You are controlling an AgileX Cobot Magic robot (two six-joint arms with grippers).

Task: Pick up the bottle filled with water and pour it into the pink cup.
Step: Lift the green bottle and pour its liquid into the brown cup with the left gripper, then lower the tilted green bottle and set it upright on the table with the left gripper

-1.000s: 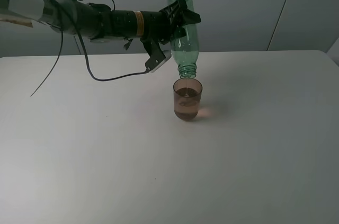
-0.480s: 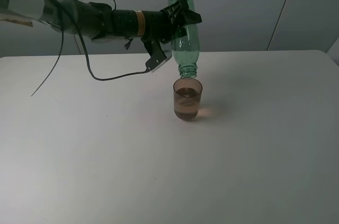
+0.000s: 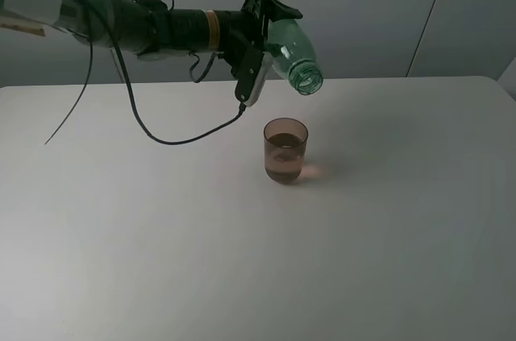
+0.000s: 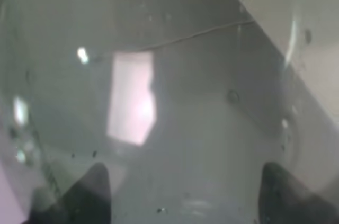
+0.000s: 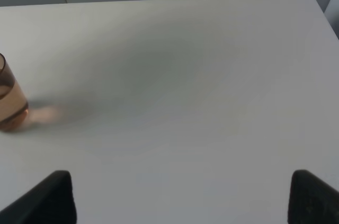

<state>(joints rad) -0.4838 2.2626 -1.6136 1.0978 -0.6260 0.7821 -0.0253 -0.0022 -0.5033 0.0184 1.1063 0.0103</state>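
left claw [image 3: 270,31]: closed on the bottle's body and held in the air, well above the tabletop [image 3: 161,260].
bottle [image 3: 295,57]: gripped by the left claw and tilted, its open neck lower and aimed to the right; it is held above the pink cup, not touching it.
pink cup [image 3: 285,151]: stood upright on the tabletop, partly filled with liquid.
right claw [image 5: 183,203]: fingers are spread wide, with nothing held between them.

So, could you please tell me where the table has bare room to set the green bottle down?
The white table is bare across the front, and on both sides of the translucent brownish-pink plastic tumbler out to its edges. The only crowded spot is around that tumbler, where the left gripper holds the transparent green-tinted plastic bottle tilted overhead.
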